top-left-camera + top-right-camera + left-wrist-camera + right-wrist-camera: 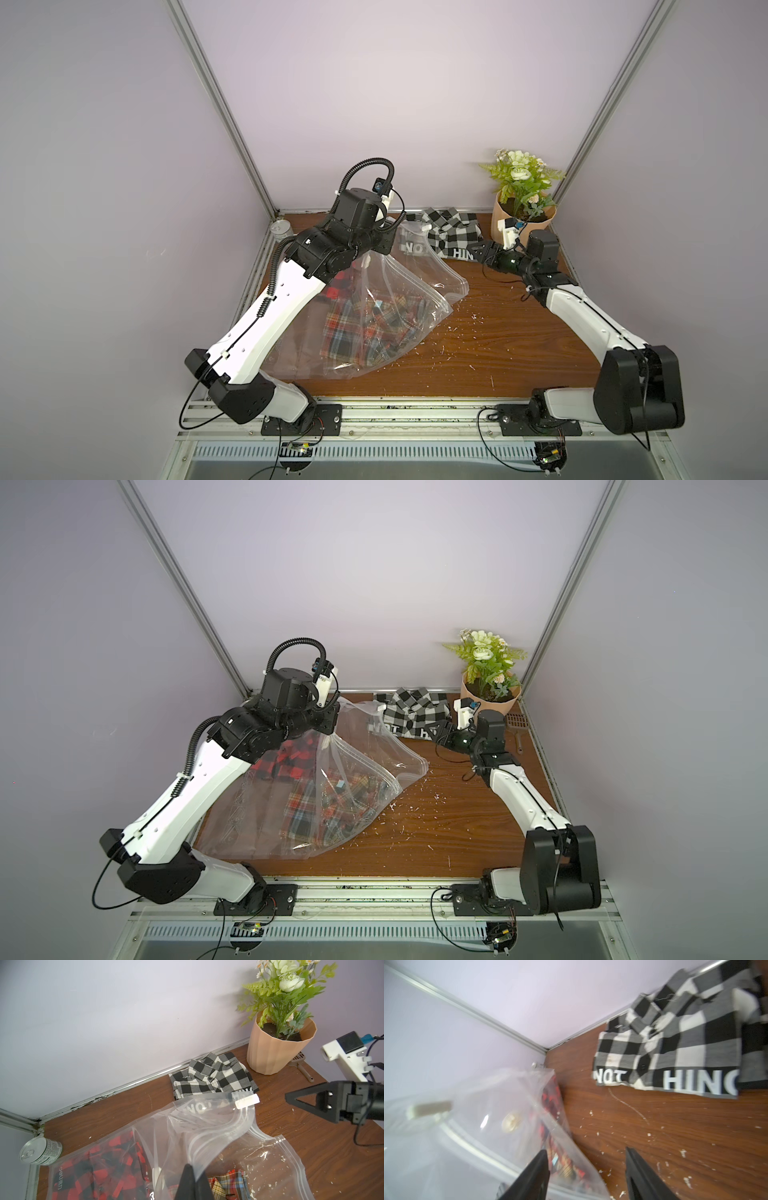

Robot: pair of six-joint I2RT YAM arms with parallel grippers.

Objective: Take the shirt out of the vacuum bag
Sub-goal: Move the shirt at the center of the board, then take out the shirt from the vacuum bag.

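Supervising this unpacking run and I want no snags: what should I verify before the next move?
1. Bag held: ok, left gripper shut on the raised edge of the vacuum bag.
2. Free hand: ok, right gripper has its jaws apart, nothing between.
3. Mouth open: ok, zip strips parted near the slider.
4. First shirt out: ok, black-and-white shirt lies on the table by the back wall.
5. Bag emptied: not ok, a multicolour plaid shirt shows through the plastic.
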